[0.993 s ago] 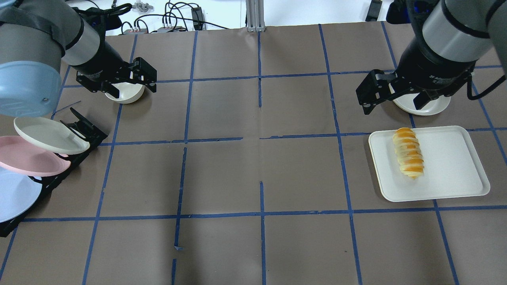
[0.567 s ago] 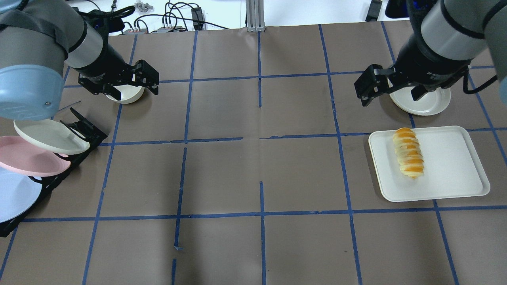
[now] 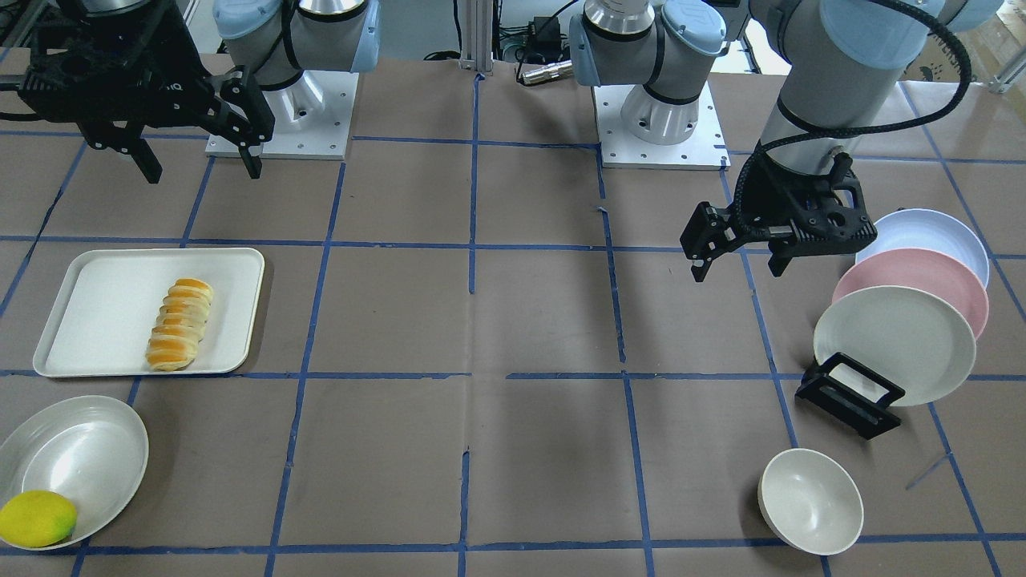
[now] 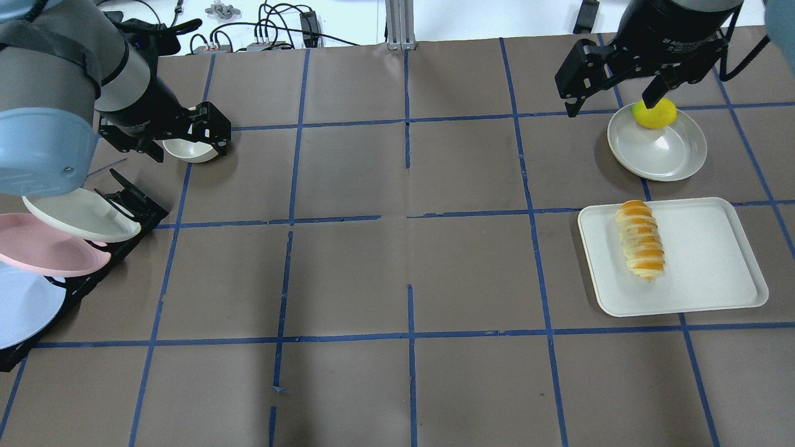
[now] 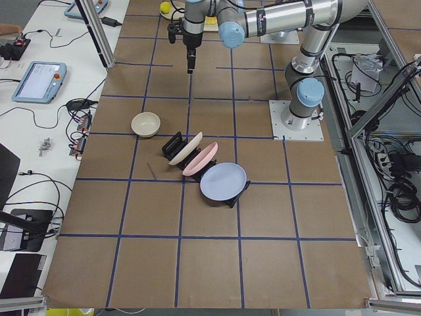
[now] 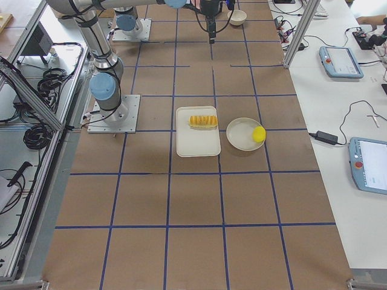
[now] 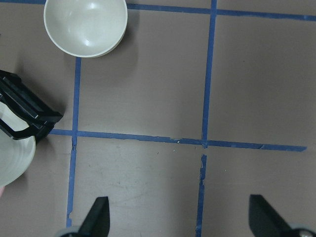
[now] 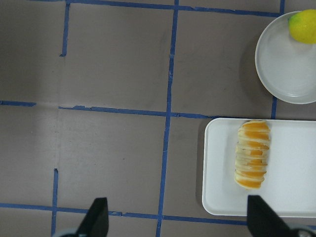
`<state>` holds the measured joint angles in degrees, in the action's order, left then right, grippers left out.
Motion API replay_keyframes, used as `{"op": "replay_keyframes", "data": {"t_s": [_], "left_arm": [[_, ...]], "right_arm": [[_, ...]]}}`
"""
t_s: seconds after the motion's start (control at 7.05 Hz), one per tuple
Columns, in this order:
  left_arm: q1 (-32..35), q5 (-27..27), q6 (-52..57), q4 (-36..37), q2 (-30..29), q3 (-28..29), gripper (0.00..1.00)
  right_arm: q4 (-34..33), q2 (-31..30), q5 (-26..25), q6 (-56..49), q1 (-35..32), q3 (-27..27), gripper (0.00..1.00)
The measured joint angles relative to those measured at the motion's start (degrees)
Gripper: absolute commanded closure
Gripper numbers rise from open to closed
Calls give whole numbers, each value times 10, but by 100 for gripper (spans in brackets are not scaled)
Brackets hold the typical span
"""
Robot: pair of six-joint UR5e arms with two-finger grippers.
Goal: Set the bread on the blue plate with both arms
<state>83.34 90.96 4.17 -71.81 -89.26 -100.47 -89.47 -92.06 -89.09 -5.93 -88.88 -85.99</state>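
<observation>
The bread (image 4: 640, 240), striped orange and cream, lies on a white tray (image 4: 714, 267); it also shows in the front view (image 3: 179, 323) and the right wrist view (image 8: 253, 154). The blue plate (image 4: 22, 307) leans in a black rack (image 4: 133, 202) at the left edge, nearest of three plates; in the front view it (image 3: 922, 231) stands behind the pink one. My left gripper (image 4: 189, 148) hangs open and empty above the table by the rack (image 3: 736, 271). My right gripper (image 4: 610, 107) is open and empty, high above the table, apart from the bread (image 3: 203, 172).
A pink plate (image 4: 43, 245) and an off-white plate (image 4: 81, 214) share the rack. A white bowl (image 3: 809, 501) stands beyond the rack. A shallow white dish (image 4: 658, 152) holding a yellow lemon-like fruit (image 4: 654, 113) sits beyond the tray.
My right gripper has moved up the overhead view, uncovering the dish and the yellow fruit. My left gripper has shifted slightly left. Bread and plates have not moved.
</observation>
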Motion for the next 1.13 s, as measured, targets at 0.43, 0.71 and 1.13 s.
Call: {"op": "replay_keyframes", "data": {"t_s": [0.43,0.71,1.13], "left_arm": [[-110,-57,149,-11,81,-58,2],[-237,-141,253,-65,148,-99,2],[-359,-206,364,-145,172,-107,2]], "right_arm": [[3,0,-3,0,0,-5,0],[4,0,-3,0,0,-5,0],[5,1,-4,-31,10,-22,4]]}}
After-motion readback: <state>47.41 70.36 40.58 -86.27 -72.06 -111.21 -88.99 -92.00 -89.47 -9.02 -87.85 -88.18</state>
